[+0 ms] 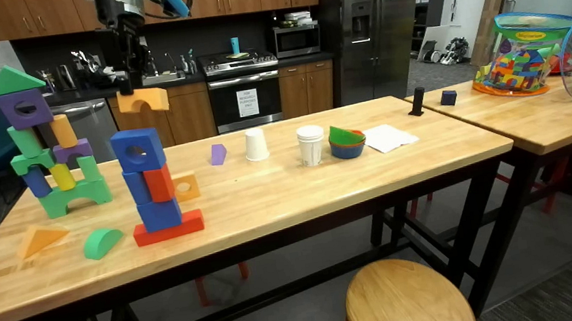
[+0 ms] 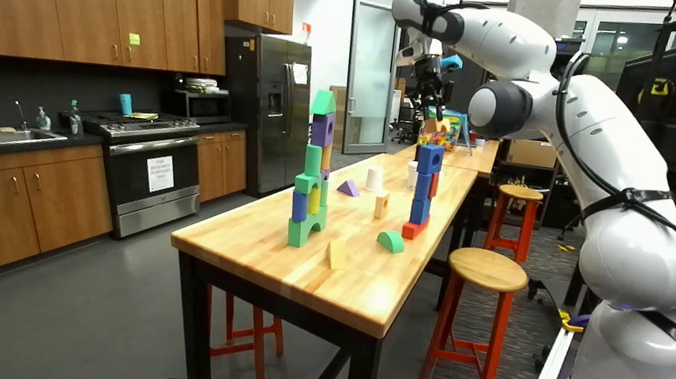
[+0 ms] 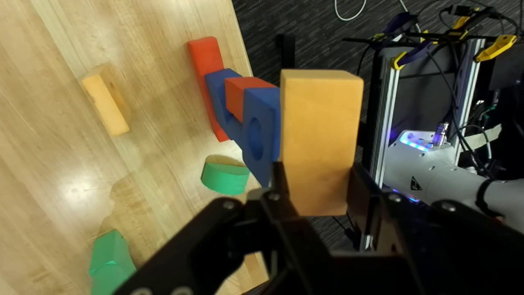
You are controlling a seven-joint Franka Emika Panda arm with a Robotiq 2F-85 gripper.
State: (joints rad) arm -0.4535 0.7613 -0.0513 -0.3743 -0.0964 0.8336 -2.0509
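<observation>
- One orange arch block [image 1: 141, 100] is in the tool [image 3: 318, 186]; we see a plain, matte piece with crisp square edges and a rounded notch cut in one long side.
- Its smooth back faces us in the wrist view, a shade darker near the fingers.
- We find the tool closed on it, a finger against each long flank, the gap only as wide as the block; the grip sits nearer one end than the middle.
- Our block hangs in the air above the desk [image 1: 268, 196], over the red-and-blue stack [image 2: 422, 189] and apart from it.
- Right below, we see the stack's top piece, a blue block with a round hole [image 1: 125, 157]; a long red block [image 1: 171, 232] lies at its foot.
- Beside this stack we note an orange block with a hole [image 1: 194, 186] and a green half-round [image 1: 101, 243].
- A taller multicoloured tower [image 2: 312, 162] stands near, with an orange wedge [image 1: 40, 240] lying in front of it in an exterior view.
- Farther along we see a purple wedge [image 1: 218, 154], an upturned white cup [image 1: 256, 145] and some nested bowls [image 1: 348, 148].
- We read the block's long axis as roughly level, running about the same way as the long red block; its notch opens downward, toward the stack.
</observation>
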